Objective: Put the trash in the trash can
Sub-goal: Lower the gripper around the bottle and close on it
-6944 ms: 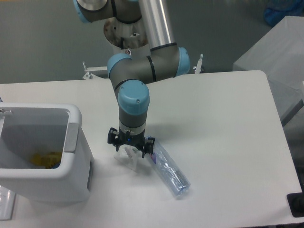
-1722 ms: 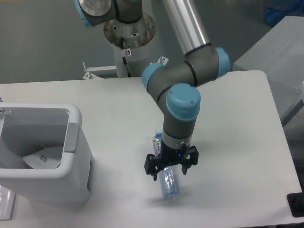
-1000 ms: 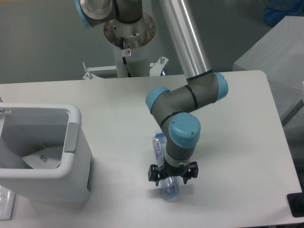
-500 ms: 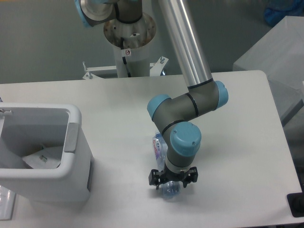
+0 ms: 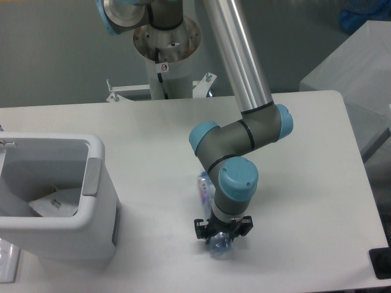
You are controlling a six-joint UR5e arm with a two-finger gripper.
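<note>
The clear plastic bottle (image 5: 204, 185) lies on the white table, its blue-red-white label end showing behind the arm and its other end (image 5: 220, 247) poking out toward the front edge. My gripper (image 5: 221, 237) is down over the bottle's front end, pointing straight down, its fingers on either side of the bottle. The wrist hides the fingertips, so contact is unclear. The white trash can (image 5: 98, 210) with its grey side panel stands at the left. A pale crumpled piece (image 5: 55, 204), seemingly the wrapper, lies inside it.
The arm's base column (image 5: 165, 46) rises behind the table's far edge. A grey surface (image 5: 360, 73) stands beyond the right edge. A dark object (image 5: 382, 262) sits at the front right corner. A clear item (image 5: 7, 262) lies in front of the bin.
The wrapper left the table and a pale piece appeared in the bin. The arm moved right over the bottle, then sank steadily onto it; the bottle has barely shifted.
</note>
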